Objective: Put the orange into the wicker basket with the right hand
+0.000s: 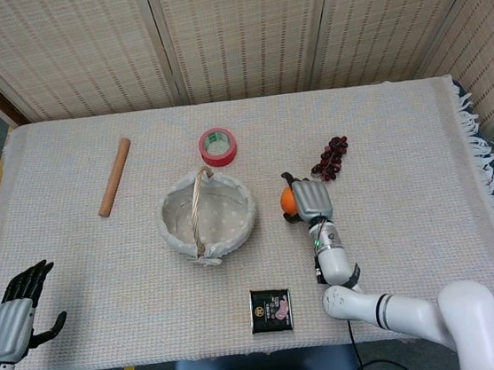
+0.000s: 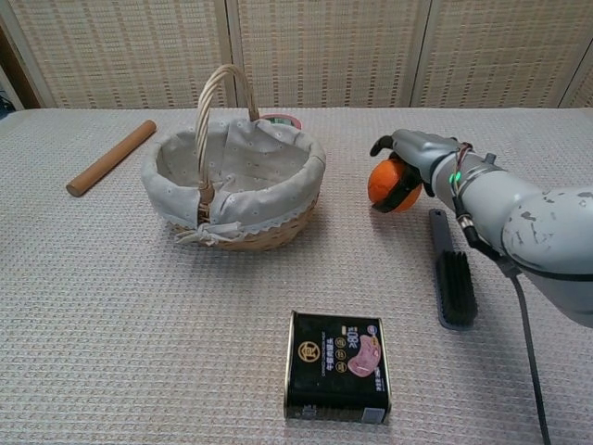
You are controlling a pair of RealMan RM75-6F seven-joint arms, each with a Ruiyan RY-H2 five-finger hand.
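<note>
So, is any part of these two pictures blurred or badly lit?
Head view: even light, sharp; the orange is mostly hidden under the right hand. Chest view: soft shadows, and the near right forearm looks large and slightly soft.

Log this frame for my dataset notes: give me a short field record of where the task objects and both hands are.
orange: held by the right robot hand, still on the table, right of the basket
wicker basket: upright, nothing visible inside, handle up
left robot hand: at the table's near left corner, holding nothing
brush: on the table beneath the right arm
</note>
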